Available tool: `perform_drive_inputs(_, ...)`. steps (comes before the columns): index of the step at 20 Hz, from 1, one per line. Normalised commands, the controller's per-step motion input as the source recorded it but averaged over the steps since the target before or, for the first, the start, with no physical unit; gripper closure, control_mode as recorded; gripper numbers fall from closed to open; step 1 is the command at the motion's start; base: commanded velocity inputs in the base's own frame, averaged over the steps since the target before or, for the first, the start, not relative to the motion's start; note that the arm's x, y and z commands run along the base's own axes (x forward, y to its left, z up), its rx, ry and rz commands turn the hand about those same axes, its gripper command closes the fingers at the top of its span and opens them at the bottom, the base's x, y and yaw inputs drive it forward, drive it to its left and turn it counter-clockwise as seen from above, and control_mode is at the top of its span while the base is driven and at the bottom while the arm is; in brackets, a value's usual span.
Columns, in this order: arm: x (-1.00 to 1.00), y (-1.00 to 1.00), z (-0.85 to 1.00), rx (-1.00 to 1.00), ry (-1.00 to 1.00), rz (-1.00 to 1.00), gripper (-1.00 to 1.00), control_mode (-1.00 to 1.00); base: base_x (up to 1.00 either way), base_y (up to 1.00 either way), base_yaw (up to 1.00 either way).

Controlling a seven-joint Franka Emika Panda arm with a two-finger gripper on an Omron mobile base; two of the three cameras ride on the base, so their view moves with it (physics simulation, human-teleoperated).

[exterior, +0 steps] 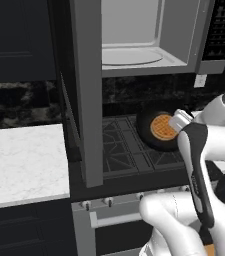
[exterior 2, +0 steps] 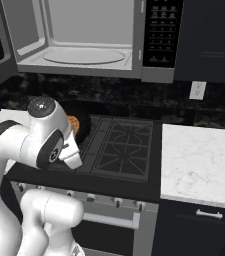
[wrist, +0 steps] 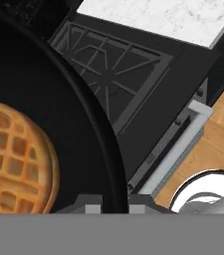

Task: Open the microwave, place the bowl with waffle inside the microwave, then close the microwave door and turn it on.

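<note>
On the left, the door (exterior: 86, 90) is swung wide open, edge-on in the left base view. Next to it, the microwave (exterior 2: 84, 55) is seen with its pale inside bare. Below, over the stove (exterior 2: 116, 145), the bowl (exterior: 151, 131) is tilted, with the waffle (exterior: 164, 127) in it. The bowl's rim is clenched by the gripper (wrist: 114, 201) in the hand view.

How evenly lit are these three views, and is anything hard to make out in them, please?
Left base view: microwave interior bright, stove dim, waffle clear against the bowl. Right base view: the black bowl merges with the dark backsplash. Hand view: sharp, but the bowl reads as flat black, without glare.
</note>
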Motion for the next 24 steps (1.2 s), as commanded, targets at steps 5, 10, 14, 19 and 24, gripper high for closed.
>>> perform_drive_inputs(5, -0.78, -0.18, 1.0, 0.0, -0.01, -0.03, 1.0, -1.0, 0.0, 0.0, 0.0)
perform_drive_inputs(10, -0.13, 0.19, 1.0, 0.0, 0.01, 0.0, 1.0, -1.0, 0.0, 0.0, 0.0)
perform_drive_inputs(14, 0.01, 0.21, 1.0, 0.01, 0.01, -0.03, 1.0, -1.0, 0.0, 0.0, 0.0)
perform_drive_inputs(19, 0.33, 0.08, 0.75, 0.04, -0.15, -0.13, 1.0, -1.0, 0.0, 0.0, 0.0)
perform_drive_inputs(24, 0.7, 0.13, 0.4, 0.0, -0.06, -0.17, 1.0, -1.0, 0.0, 0.0, 0.0)
